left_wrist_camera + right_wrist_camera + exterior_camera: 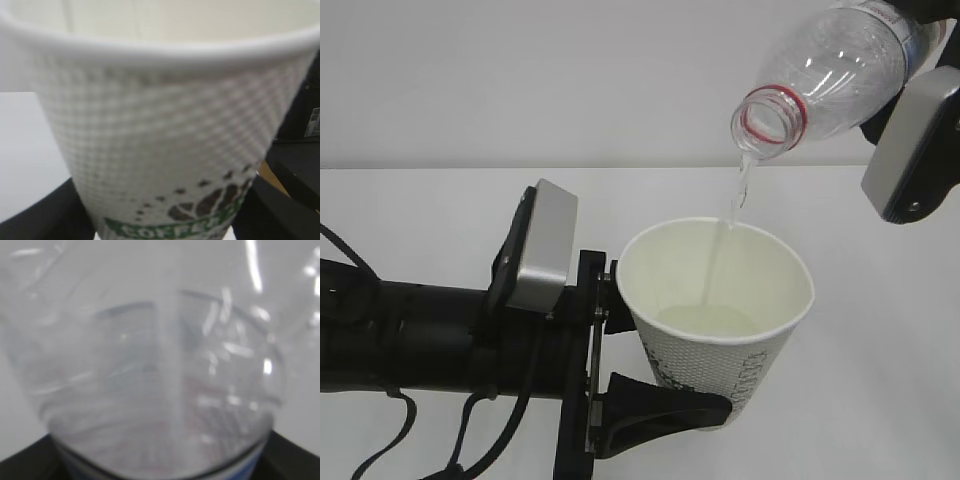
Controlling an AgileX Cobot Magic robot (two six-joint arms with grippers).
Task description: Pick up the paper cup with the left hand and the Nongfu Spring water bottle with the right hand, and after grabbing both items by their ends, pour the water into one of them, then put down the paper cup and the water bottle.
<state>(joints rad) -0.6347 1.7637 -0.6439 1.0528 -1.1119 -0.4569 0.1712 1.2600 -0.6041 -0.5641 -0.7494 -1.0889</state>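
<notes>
Left hand point(650, 400) reaches in level from the left, jaws clamped on lower wall of paper cup point(720, 320), upright above white surface point(880, 400). Right hand point(920, 60) top right, jaws gripping Nongfu Spring water bottle point(830, 70), clear ribbed plastic, mouth tipped down. Thin water point(725, 240) stream drops into cup w/ shallow pool.

The scene is being lit brightly and evenly; shadows are being kept faint. Both wrist views are being blurred by closeness: the paper cup point(165, 140) softened, the water bottle point(150, 365) streaked with white glare.
</notes>
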